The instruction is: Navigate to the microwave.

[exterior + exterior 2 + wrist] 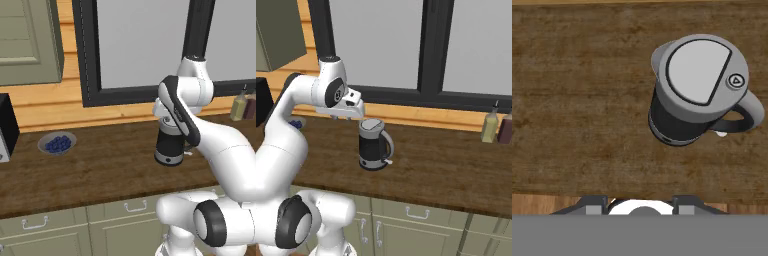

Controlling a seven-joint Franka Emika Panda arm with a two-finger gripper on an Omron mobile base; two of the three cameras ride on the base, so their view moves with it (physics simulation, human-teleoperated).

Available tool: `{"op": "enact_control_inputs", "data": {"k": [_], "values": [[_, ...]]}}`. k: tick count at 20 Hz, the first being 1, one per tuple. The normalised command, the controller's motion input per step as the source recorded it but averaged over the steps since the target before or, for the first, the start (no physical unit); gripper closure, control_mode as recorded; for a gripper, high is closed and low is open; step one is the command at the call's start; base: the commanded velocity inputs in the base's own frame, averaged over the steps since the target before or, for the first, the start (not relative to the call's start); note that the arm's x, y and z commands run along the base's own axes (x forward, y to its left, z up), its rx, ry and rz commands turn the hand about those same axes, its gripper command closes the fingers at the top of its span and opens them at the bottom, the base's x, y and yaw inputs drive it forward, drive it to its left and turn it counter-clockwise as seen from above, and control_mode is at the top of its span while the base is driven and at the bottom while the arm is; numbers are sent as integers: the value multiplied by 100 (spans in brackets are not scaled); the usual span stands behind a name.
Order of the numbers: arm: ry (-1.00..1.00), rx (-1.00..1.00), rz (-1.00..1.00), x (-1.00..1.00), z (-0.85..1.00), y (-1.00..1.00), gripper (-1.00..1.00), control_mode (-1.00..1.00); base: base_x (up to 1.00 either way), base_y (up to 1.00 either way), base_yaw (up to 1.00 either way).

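- The microwave is not something I can pick out for certain: the black box (7, 127) at the far left edge of the left base view, standing on the counter (100, 170), may be it or may be another appliance, since too little of it shows to tell.
- If that box is the wrong appliance, the base could drive to it and stop short of the real goal; I judge the navigation far from done.
- Just beside that box sits a small bowl of blueberries (57, 143), well apart from the arm.
- Nearer the arm stands a black and grey kettle (374, 144), upright on the counter, with its lid seen from above in the hand view.
- The gripper (642, 202) hovers above the counter near the kettle; its two finger tips stand apart with nothing between them, so it looks open and empty.
- The main risk, in my judgement: if the base drives sideways with the arm reaching over the counter, the hand or forearm could sweep the kettle over.
- At the right, two bottles (489, 127) stand by the window (386, 45); a wide swing of the arm could knock them.
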Motion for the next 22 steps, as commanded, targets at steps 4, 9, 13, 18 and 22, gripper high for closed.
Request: {"op": "enact_control_inputs", "data": {"k": [4,9,13,18,22], "values": [[-3,0,0,-29,0,-1,-100,-100,0,0,0],[-6,0,0,-56,0,-8,-100,-100,0,0,0],[0,0,0,-49,0,-8,-100,-100,0,0,0],[0,0,0,-35,0,-3,-100,100,-10,-1,-1],[0,0,0,0,0,0,-100,100,-61,0,-2]]}}
